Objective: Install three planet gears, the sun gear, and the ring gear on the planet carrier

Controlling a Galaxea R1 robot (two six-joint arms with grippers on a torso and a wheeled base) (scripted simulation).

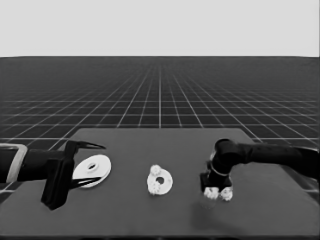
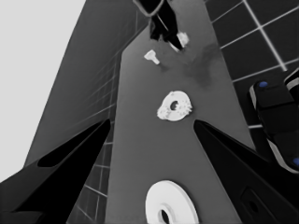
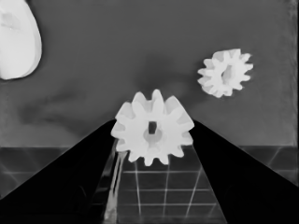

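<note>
Gripping a gear at the table's right end

Lying on the dark table [image 1: 165, 220], the larger round part [image 1: 93, 170] is sitting at the left end, partly under the waiting left gripper [image 1: 89, 165], whose fingers are standing apart and holding nothing. Resting near the middle of the table is the smaller round part [image 1: 160, 181], which is carrying two small gears on its face, one at its far rim [image 1: 156, 169] and one at its near left [image 1: 154, 186]. Working at the right end, the right gripper [image 1: 216, 192] is pointing down at the table and is pinching a gear [image 3: 153, 128] between its two fingers, with the gear's teeth touching both. Lying just beside it on the table is another gear [image 3: 224, 72], apart from the held one. Sitting farther back, as the left wrist view is showing, is a thin white piece [image 2: 151, 56]
</note>
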